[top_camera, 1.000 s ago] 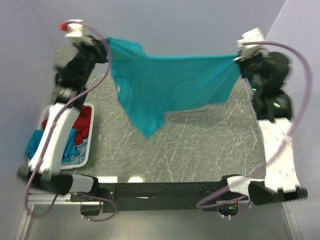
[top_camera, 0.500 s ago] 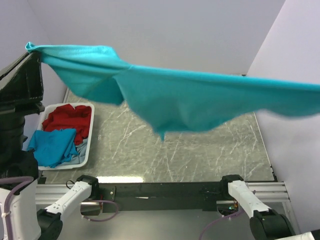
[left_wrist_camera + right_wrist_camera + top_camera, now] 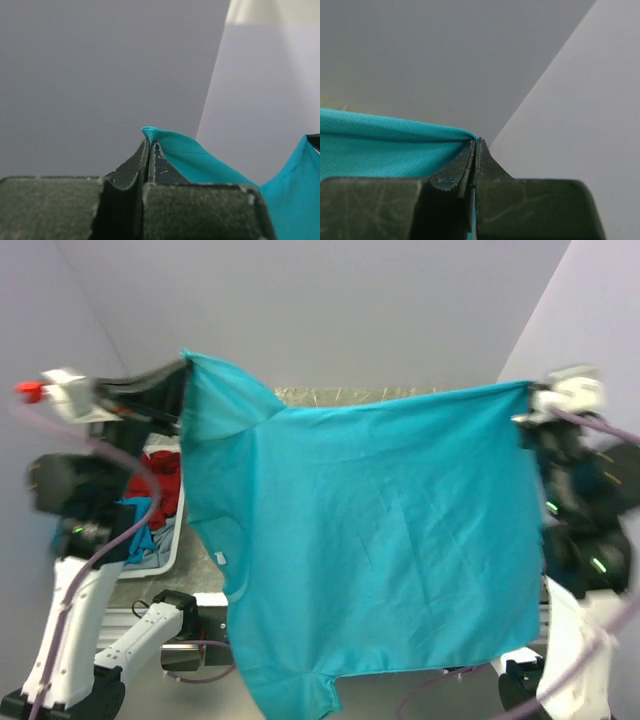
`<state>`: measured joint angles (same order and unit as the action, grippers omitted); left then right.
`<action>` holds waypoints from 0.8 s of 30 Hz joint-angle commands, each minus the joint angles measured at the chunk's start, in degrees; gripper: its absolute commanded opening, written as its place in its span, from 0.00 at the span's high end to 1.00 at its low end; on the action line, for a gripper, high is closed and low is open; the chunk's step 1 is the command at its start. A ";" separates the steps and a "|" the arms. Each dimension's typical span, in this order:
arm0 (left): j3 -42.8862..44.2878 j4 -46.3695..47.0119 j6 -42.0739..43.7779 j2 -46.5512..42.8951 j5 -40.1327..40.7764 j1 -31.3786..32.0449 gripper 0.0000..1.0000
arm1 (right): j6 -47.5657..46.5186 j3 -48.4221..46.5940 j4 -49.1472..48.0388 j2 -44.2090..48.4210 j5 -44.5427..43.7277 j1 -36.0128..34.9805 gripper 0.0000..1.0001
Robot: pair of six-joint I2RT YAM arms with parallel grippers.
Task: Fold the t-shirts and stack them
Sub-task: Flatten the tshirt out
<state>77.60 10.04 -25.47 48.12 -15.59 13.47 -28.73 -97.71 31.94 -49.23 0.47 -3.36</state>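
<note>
1. Walls (image 3: pixel 350 310) of pale grey-lilac close the room. Only a far strip of dark marbled table (image 3: pixel 350 394) shows above the cloth.
2. Teal t-shirt (image 3: pixel 380 540) hangs spread like a curtain between both sets of fingers (image 3: pixel 130 167). Its long axis runs from one set to the other, with the neck opening toward the left fingers and the hem toward the right.
3. Left gripper (image 3: pixel 149 149) is pressed tight on a sleeve tip; right gripper (image 3: pixel 475 146) pinches the top hem corner.
4. Lower edge hangs free well below the fingers. White basket (image 3: pixel 168 552) holding a red shirt (image 3: pixel 165 475) sits below the left fingers.
</note>
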 commanded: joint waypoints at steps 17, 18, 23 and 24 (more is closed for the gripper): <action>2.97 -1.94 6.57 66.27 5.39 -1.87 1.00 | 0.08 12.57 -20.09 -60.85 3.84 -0.07 1.00; 7.60 -4.05 6.66 68.14 5.92 -2.22 1.00 | 0.25 10.63 -19.56 -62.89 2.97 -0.16 1.00; 22.04 -12.58 8.68 78.95 7.77 -2.75 1.00 | 0.08 0.43 -17.36 -72.12 -0.20 -0.60 1.00; 25.37 -13.72 8.95 80.02 8.12 -2.93 1.00 | 0.69 -1.41 -17.44 -72.93 -0.38 -0.60 1.00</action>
<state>93.62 -0.43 -19.11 127.44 -9.26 11.05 -28.23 -92.92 15.09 -122.04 2.48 -3.53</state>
